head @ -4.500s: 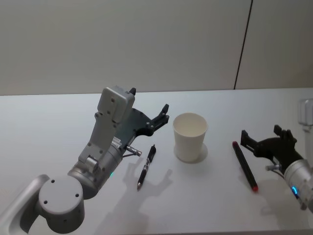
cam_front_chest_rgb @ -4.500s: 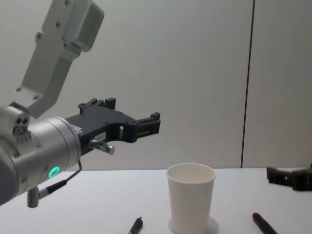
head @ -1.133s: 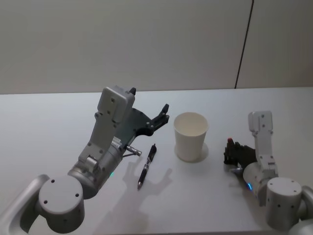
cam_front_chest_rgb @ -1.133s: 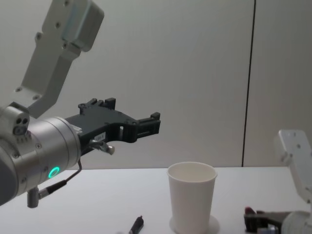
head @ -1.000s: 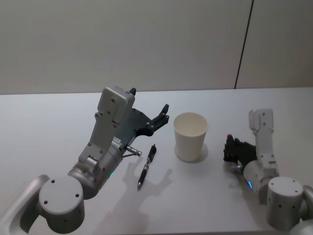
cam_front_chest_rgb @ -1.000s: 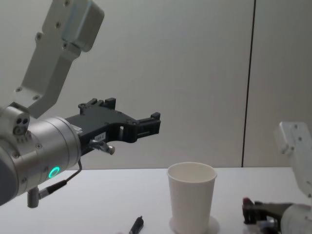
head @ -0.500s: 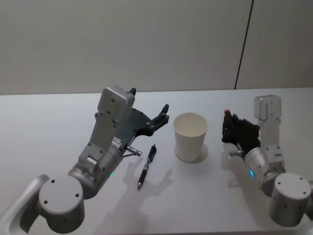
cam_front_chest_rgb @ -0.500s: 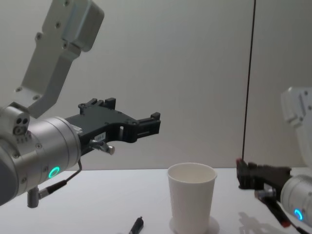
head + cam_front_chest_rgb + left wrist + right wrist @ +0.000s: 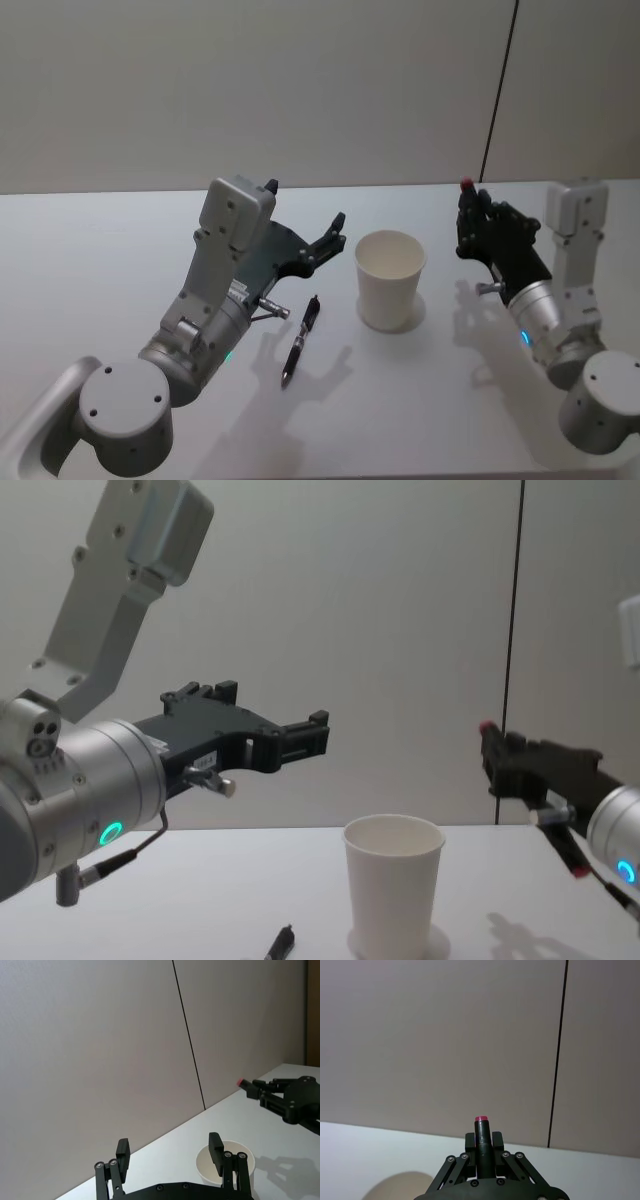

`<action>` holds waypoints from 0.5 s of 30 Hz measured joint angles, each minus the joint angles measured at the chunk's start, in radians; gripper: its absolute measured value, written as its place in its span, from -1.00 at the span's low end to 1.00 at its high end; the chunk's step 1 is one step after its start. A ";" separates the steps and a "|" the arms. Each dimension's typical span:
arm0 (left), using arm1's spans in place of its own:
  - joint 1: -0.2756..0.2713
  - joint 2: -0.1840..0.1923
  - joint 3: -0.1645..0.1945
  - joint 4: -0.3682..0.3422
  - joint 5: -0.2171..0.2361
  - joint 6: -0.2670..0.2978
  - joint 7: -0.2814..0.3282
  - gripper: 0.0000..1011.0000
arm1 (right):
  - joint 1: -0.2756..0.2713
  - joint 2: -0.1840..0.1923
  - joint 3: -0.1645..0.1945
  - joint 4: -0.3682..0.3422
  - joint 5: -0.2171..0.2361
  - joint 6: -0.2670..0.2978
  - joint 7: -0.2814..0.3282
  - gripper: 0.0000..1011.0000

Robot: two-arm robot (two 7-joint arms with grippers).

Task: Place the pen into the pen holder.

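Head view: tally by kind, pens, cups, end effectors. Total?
Pens: 2 (black pen lying on the table; red-tipped pen held in the right end effector)
Cups: 1 (pen holder, upright)
End effectors: 2 (left end effector open; right shut on its pen)
Total: 5

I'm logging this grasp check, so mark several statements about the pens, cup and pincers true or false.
1. The right pincer holds a red-tipped pen clear of the table. True.
2. A black pen lies on the table, to the robot's left of the paper cup. True.
3. The paper cup lies on its side. False: it stands upright, with nothing inside.
4. The left pincer is shut on the black pen. False: it is open and holds nothing, above the table.
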State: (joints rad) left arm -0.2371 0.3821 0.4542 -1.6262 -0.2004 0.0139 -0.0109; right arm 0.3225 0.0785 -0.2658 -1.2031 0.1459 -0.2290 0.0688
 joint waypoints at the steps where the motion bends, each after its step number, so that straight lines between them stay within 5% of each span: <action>1: 0.000 0.000 0.000 0.000 0.000 0.000 0.000 0.98 | 0.000 0.001 0.001 0.000 0.003 -0.010 0.006 -0.63; 15: 0.000 0.000 0.000 0.000 0.000 0.000 0.000 0.98 | 0.055 0.000 0.020 0.095 0.080 -0.264 0.192 -0.63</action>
State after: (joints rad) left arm -0.2372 0.3821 0.4542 -1.6262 -0.2004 0.0139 -0.0109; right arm 0.3776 0.0785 -0.2457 -1.1082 0.2260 -0.4925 0.2612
